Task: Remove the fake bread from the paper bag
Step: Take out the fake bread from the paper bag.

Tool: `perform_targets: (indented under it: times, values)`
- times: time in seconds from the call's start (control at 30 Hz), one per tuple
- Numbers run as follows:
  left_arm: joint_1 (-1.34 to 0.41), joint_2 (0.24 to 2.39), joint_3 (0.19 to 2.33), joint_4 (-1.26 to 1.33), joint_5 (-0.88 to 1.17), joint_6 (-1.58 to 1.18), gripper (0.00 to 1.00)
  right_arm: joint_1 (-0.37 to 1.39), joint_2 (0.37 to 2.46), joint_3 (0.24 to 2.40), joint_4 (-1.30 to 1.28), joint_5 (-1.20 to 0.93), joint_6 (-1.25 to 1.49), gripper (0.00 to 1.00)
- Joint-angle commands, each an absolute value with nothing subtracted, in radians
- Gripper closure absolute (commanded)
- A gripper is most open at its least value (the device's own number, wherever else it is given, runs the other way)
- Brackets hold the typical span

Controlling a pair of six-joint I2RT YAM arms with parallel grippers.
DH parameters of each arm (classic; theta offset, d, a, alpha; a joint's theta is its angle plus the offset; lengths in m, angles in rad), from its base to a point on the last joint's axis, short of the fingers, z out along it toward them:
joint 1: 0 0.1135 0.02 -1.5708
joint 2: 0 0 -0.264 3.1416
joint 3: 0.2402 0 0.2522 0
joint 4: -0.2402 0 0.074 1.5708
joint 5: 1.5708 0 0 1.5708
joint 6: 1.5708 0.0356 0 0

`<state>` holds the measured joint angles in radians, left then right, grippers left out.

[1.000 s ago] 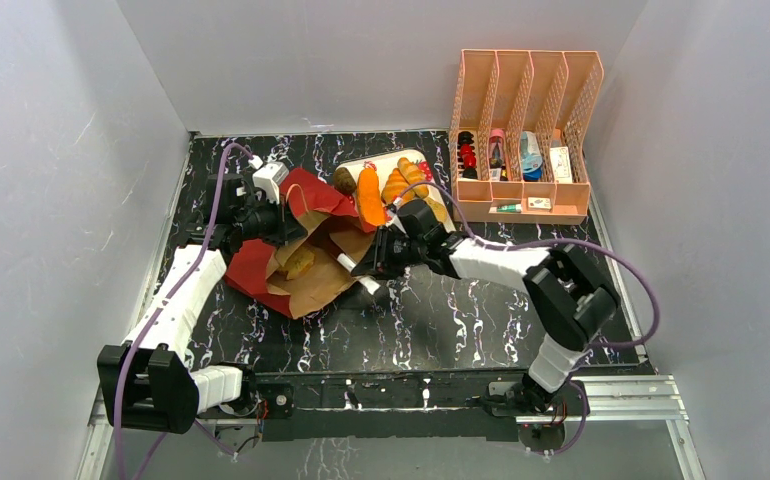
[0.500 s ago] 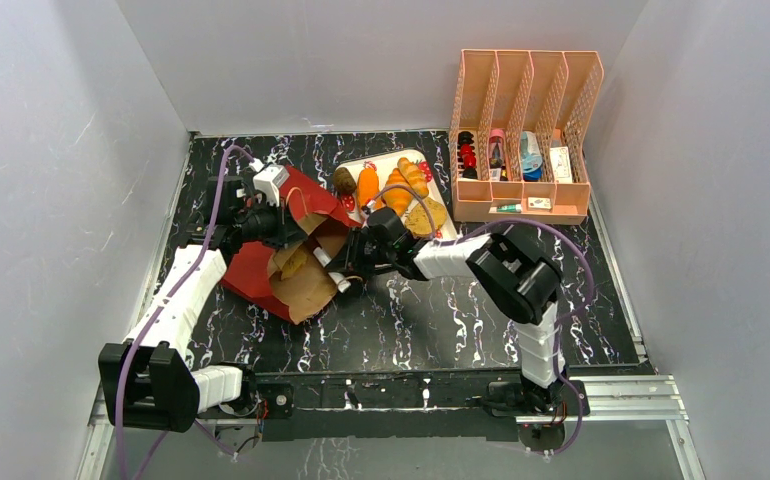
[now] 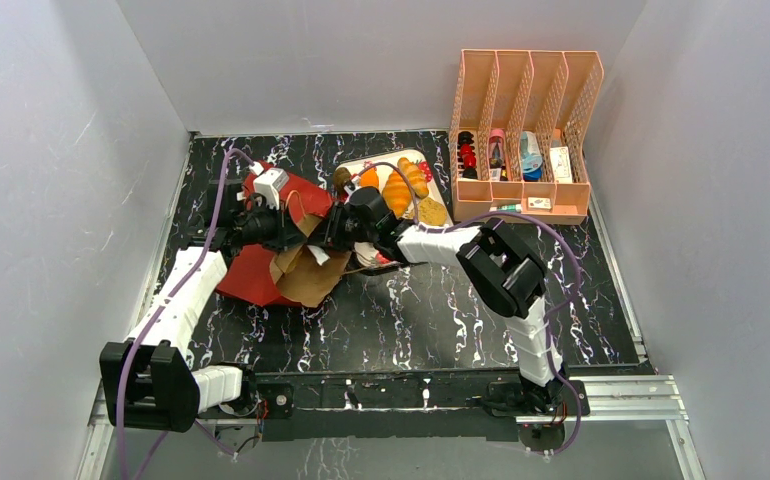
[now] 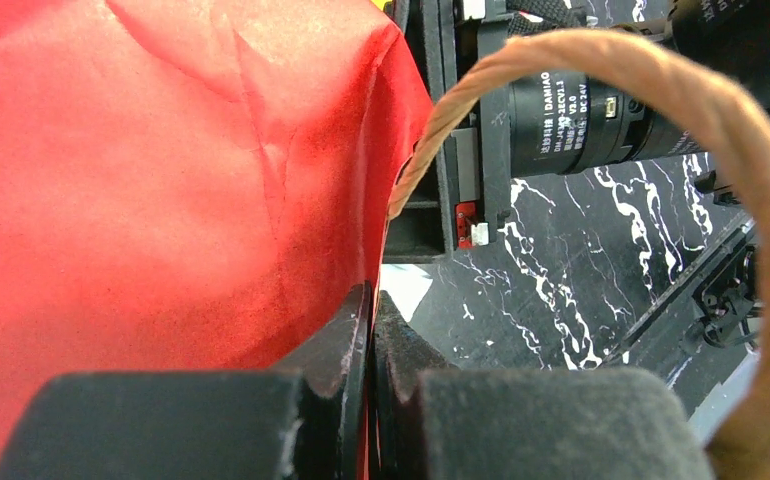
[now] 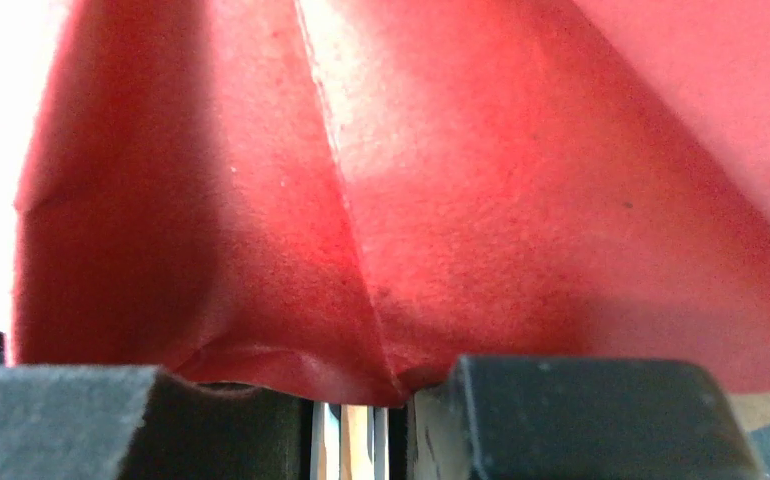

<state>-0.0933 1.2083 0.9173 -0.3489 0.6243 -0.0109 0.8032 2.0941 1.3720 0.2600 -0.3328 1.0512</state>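
The paper bag (image 3: 296,268) lies on its side left of centre, red outside and brown inside, mouth toward the right. My left gripper (image 3: 283,226) (image 4: 373,300) is shut on the bag's red rim, beside a twine handle (image 4: 661,95). My right gripper (image 3: 327,236) (image 5: 356,405) is at the bag's mouth, shut on the metal tongs (image 5: 349,440), a silver strip between its jaws. Red paper (image 5: 411,200) fills its view. The bag's inside is hidden. Fake bread lies on the tray (image 3: 413,157): croissants (image 3: 403,188), an orange loaf (image 3: 368,178), a dark roll (image 3: 343,180), a tan slice (image 3: 429,212).
A peach slotted organiser (image 3: 526,135) with small items stands at the back right, close to the tray. White walls enclose the black marbled table (image 3: 431,310) on three sides. The right arm's forearm (image 3: 431,243) stretches across the table's middle.
My right arm has swung left from beside the tray to the bag's mouth, carrying the tongs. The bag's mouth has shifted slightly; my left gripper keeps its hold on the rim.
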Motion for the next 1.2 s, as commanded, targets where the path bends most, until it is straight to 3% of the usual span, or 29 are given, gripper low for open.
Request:
perform_targets:
  times: [0.0,0.23,0.77,1.17]
  values:
    - [-0.095,1.195,0.911,-0.365,0.685,-0.007,1.00,0.801,2.117,1.454,0.335,-0.317,1.058,0.94]
    - [-0.095,1.189,0.923,-0.379,0.659,0.012,1.00,0.799,2.044,1.412,0.238,-0.361,1.036,0.93]
    - [-0.095,1.201,0.920,-0.370,0.645,0.026,1.00,0.771,1.616,1.085,0.040,-0.503,1.034,0.92]
    - [-0.095,1.203,0.926,-0.361,0.645,0.020,1.00,0.762,1.465,0.883,-0.012,-0.657,1.083,0.84]
